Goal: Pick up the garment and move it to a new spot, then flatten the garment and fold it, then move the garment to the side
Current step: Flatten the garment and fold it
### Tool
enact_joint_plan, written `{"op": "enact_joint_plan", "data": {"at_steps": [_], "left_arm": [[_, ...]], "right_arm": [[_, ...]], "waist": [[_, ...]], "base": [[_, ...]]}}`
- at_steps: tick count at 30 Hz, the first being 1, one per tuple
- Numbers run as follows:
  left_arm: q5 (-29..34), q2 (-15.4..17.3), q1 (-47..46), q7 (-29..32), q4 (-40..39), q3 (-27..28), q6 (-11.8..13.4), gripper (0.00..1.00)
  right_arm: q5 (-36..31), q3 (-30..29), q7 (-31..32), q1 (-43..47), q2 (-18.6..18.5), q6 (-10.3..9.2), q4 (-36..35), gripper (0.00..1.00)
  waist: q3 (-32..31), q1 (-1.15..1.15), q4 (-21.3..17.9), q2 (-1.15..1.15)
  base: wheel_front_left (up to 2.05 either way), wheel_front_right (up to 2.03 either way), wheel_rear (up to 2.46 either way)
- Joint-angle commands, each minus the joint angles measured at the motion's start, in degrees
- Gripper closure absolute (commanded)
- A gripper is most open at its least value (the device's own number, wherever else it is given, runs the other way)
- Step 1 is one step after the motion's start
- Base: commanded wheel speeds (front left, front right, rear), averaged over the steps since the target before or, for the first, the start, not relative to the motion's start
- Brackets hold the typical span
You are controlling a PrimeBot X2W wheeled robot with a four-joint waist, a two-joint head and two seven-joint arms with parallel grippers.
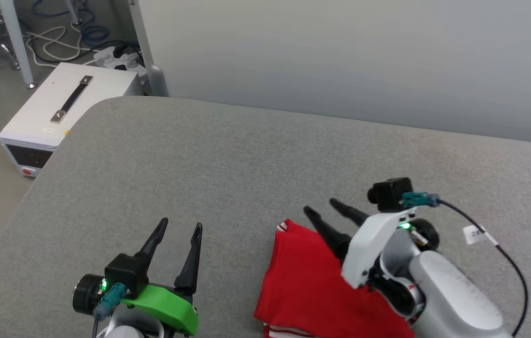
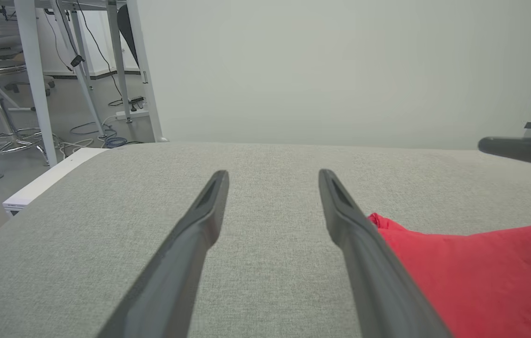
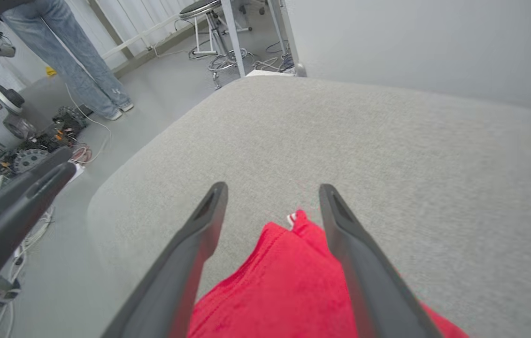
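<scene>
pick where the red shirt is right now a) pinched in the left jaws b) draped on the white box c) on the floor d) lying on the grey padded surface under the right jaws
d: the red shirt lies on the grey padded surface, with the right gripper open over it, nothing pinched.

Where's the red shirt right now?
Head view: the garment lies low and right on the grey padded surface, beneath the right claw, right of the left claw.

garment [image 1: 303, 281] cut by bottom edge, partly behind right arm [image 1: 453, 291]
</scene>
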Motion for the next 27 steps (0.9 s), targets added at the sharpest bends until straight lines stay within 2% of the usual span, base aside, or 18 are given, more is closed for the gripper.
{"op": "enact_joint_plan", "data": {"at_steps": [1,9,13,18,24,27], "left_arm": [[-0.43,-0.32,0.48,-0.33,-0.58,0.19,-0.16,0.00],[-1.28,-1.25,0.53,-0.33,-2.37,0.31,-0.16,0.00],[-2.42,-1.87,0.69,-0.33,-3.29,0.39,-0.16,0.00],[-2.87,-2.12,1.05,-0.33,-4.58,-0.07,-0.16,0.00],[-2.76,-2.35,1.70,-0.33,-5.70,-0.31,-0.16,0.00],[-2.68,-2.38,1.94,-0.33,-6.10,0.08,-0.16,0.00]], "right_arm": [[-2.50,-0.78,-0.44,-0.94,-2.08,-0.04,-1.26,0.00],[-16.04,-8.34,-5.36,1.46,-12.87,-0.04,-8.45,0.00],[-20.72,-13.47,-8.30,5.44,-15.44,-0.04,-11.71,0.00],[-24.34,-21.07,-11.89,12.28,-14.37,-0.04,-16.40,0.00],[-26.31,-31.05,-16.84,22.17,-9.18,-0.04,-22.34,0.00],[-26.24,-33.50,-19.04,25.36,-6.82,-0.04,-23.53,0.00]], "waist": [[-0.47,0.00,-1.49,0.00],[0.08,0.00,-4.57,0.00],[0.58,0.00,-6.03,0.00],[1.14,0.00,-7.10,0.00],[1.37,0.00,-7.58,0.00],[1.57,0.00,-7.70,0.00]], "base": [[0.00,0.00,0.00],[0.00,0.00,0.00],[0.00,0.00,0.00],[0.00,0.00,0.00],[0.00,0.00,0.00],[0.00,0.00,0.00]]}}
